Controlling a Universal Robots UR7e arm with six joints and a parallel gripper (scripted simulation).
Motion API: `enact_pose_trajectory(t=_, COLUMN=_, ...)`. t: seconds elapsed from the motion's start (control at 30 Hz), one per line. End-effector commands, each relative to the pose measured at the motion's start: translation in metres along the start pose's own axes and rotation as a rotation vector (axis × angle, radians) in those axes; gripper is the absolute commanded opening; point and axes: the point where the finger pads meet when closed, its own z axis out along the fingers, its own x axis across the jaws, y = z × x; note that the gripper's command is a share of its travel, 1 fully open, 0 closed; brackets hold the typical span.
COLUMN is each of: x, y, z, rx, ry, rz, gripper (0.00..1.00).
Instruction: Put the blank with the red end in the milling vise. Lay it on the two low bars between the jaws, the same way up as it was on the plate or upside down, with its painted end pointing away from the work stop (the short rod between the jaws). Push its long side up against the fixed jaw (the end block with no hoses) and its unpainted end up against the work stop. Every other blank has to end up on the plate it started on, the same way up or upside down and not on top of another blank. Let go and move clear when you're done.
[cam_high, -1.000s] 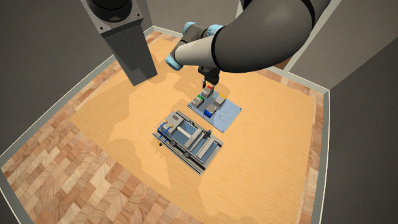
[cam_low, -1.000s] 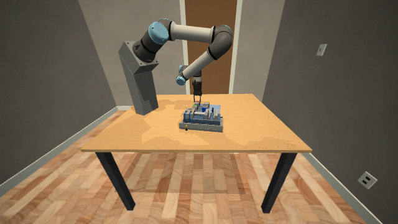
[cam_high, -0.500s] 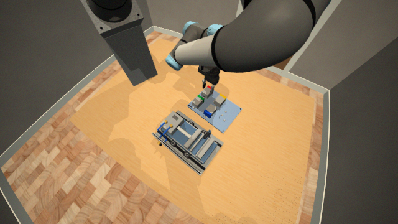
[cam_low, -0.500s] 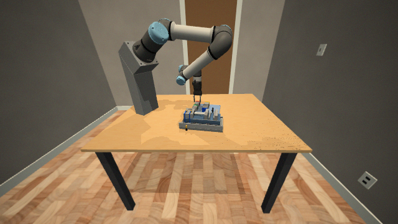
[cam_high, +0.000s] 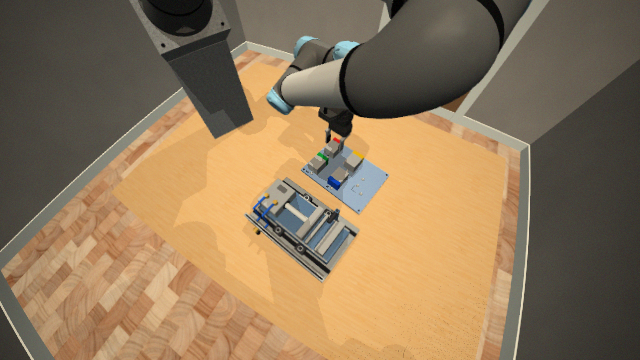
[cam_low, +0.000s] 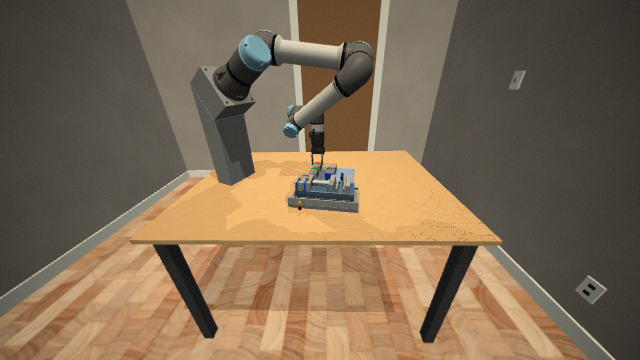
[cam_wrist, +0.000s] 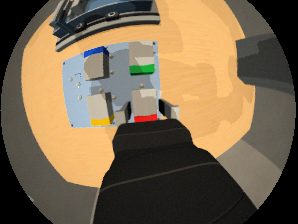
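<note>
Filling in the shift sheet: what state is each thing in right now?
claw: open, holding nothing, above the red-end blank
red-end blank: on the plate, not gripped
green-end blank: on the plate
yellow-end blank: on the plate
blue-end blank: on the plate
milling vise: no blank between its jaws
</note>
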Motion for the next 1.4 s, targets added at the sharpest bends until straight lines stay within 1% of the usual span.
enact_pose_trajectory(t=0.0, x=0.0, y=0.0, z=0.0, rx=-0.001, ry=-0.001, rz=0.0, gripper=1.0)
enact_pose_trajectory(t=0.2, x=0.0, y=0.0, z=0.005, rx=-0.001, ry=-0.001, rz=0.0, gripper=1.0)
enact_pose_trajectory(t=0.6, x=0.0, y=0.0, z=0.005, rx=-0.001, ry=-0.001, rz=0.0, gripper=1.0)
enact_pose_trajectory(t=0.77, x=0.0, y=0.0, z=0.012, rx=0.0, ry=-0.001, rz=0.0, gripper=1.0)
enact_pose_trajectory(t=1.37, x=0.0, y=0.0, z=0.013, rx=0.0, ry=-0.001, rz=0.0, gripper=1.0)
